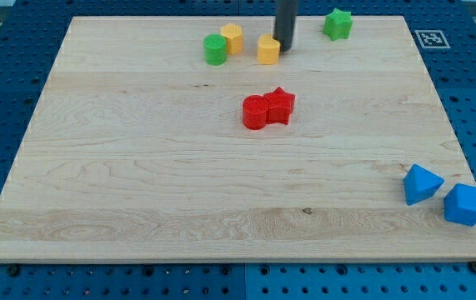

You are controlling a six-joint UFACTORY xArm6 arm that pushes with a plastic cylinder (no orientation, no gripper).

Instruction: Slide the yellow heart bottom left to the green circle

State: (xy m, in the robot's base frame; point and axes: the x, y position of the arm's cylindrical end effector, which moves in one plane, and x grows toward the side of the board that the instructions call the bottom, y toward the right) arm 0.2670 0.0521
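Note:
The green circle (215, 50) sits near the view's top, left of centre. A yellow block (232, 38), its shape hard to make out, touches the green circle's upper right. The yellow heart (268, 50) lies a little to the right of them. My tip (285, 48) stands at the yellow heart's right side, touching it or nearly so. The rod rises out of the view's top.
A green star (337, 23) lies at the top right. A red circle (255, 112) and a red star (280, 105) touch each other near the board's middle. Two blue blocks (422, 184) (465, 204) lie at the right edge, near the bottom.

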